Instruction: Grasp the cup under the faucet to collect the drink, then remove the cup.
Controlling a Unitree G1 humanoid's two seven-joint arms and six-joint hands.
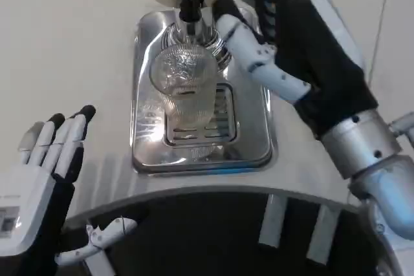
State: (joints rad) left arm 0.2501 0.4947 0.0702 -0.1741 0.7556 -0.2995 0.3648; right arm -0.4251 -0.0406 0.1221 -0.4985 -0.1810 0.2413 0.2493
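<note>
Open beside the clear cup (184,92) under the faucet (189,1) at upper centre, right hand (278,50); hovering lower left, left hand (45,172), fingers straight, holding nothing.

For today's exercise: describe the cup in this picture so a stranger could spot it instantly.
Find the shiny metal drip tray in the middle of the white table. On its slotted grate, under the faucet, stands the cup, beside the right hand. It is the only clear, ribbed vessel there.
</note>
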